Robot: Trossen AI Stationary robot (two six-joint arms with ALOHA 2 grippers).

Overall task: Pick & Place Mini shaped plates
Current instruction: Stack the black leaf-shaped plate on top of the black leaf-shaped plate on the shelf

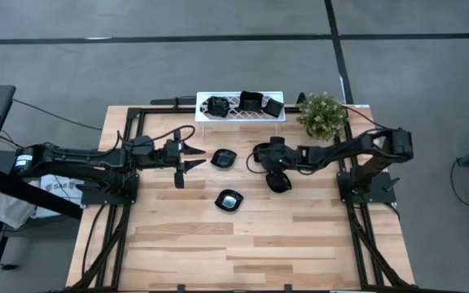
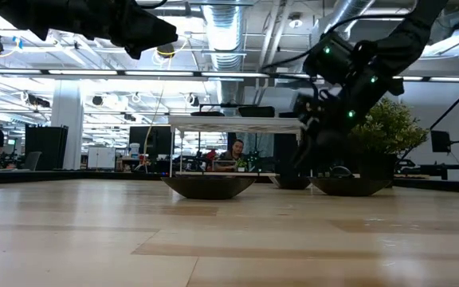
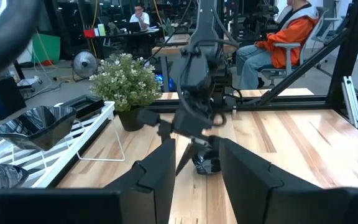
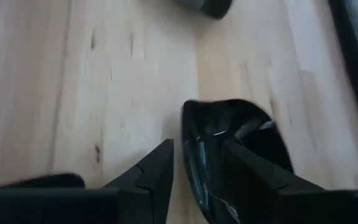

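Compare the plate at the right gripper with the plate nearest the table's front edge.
The right-hand plate has its rim below the open fingers of the right gripper. The front plate lies free, apart from both arms. In the high view the right-hand plate is partly hidden under the gripper, while the front plate shows whole, with a bright glint in its middle. Both are small glossy black dishes resting on the wooden table.
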